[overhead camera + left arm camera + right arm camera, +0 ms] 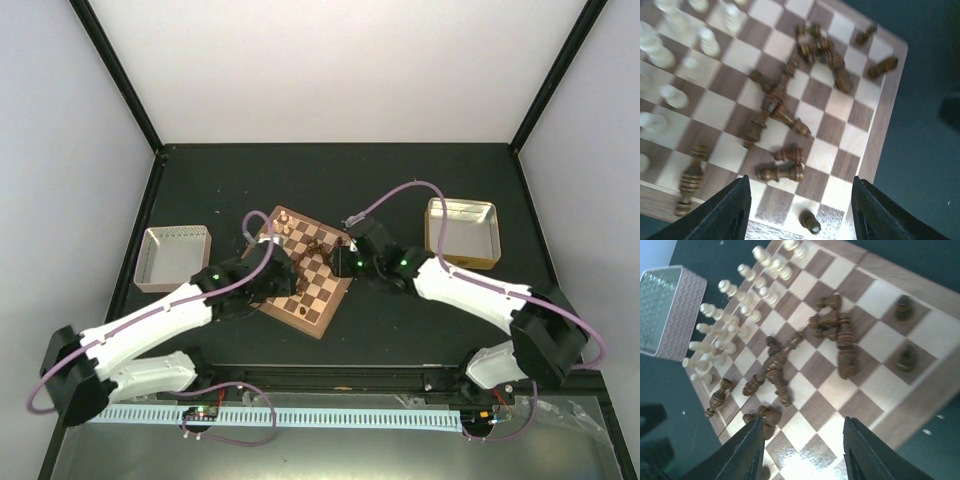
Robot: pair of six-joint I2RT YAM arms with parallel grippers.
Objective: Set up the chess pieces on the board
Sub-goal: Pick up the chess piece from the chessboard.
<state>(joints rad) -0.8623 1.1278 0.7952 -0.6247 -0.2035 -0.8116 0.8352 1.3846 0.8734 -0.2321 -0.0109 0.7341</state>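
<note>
Two trays (176,258) flanked the board (318,303) on the dark table (400,180), white walls (340,70) all round. Left wrist: the left gripper (800,182) hung wide apart, empty, above toppled dark pieces (775,107). Right wrist: the right gripper (802,422) gaped too, with pale pieces (740,315) standing in rows along the board's far edge.

A pale tray (170,284) is sitting near the left edge of the dark worktop (400,180), while a gold-walled tray (463,261) is sitting well apart, toward the right.
</note>
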